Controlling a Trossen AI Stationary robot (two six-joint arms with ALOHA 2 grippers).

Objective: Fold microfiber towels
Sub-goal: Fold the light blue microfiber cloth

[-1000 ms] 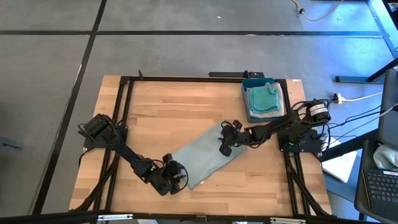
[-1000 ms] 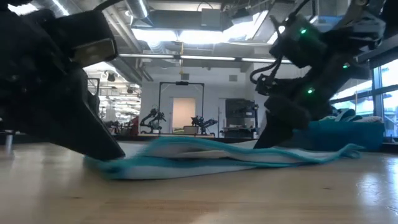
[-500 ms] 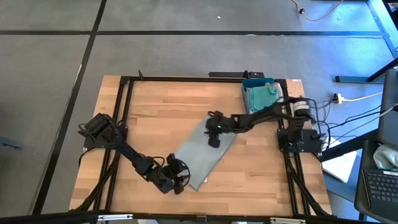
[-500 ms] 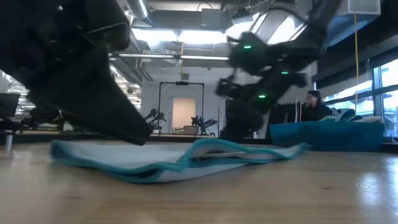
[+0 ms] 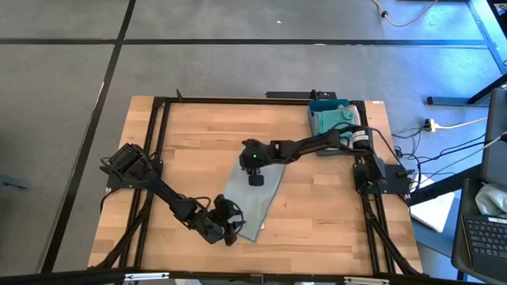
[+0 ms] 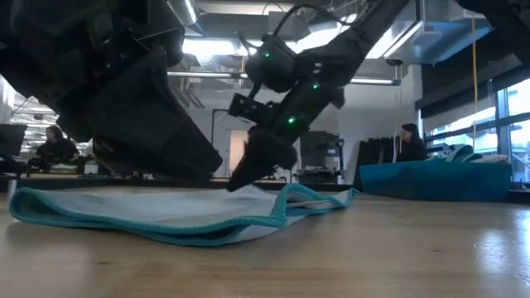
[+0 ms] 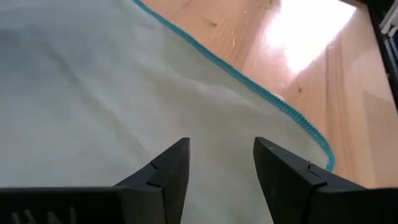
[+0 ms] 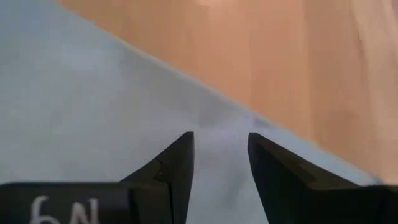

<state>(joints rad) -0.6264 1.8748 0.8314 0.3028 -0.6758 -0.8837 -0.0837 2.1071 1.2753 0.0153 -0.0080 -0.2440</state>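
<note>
A pale grey-green towel (image 5: 255, 198) with a teal hem lies as a long strip on the wooden table, running from near to far. My right gripper (image 5: 256, 176) stands on its far end, fingers apart, with flat cloth (image 8: 93, 93) between them. My left gripper (image 5: 227, 229) is at the strip's near left corner, also open over flat cloth (image 7: 93, 81). In the low view the towel (image 6: 166, 219) lies flat, except for a small raised ripple (image 6: 290, 194) beside the right gripper (image 6: 246, 180). More towels (image 5: 337, 120) are stacked in the blue tray. My left gripper holds its open fingertips (image 7: 171, 162) a little above the towel's top face near the near left corner (image 5: 238, 229), slanting down from the table's left; the cloth lies flat on the table under them. My right gripper sets its open fingertips (image 8: 177, 152) on the top face of the towel's far end (image 5: 255, 165), slanting down from the table's right. The cloth between the fingers is flat and lies on the table.
A blue tray (image 5: 311, 119) with folded towels stands at the far right corner, under my right arm's reach. Black frame rails run along the table's left, right and far edges. Bare wood (image 5: 198, 150) lies to the left of the towel.
My right gripper has swept toward the table's left edge and a little toward the far edge, rolling as it went. The towel's far end went with it. The strip swung about its near end at my left gripper, from slanting right to lying near-to-far, and flattened.
</note>
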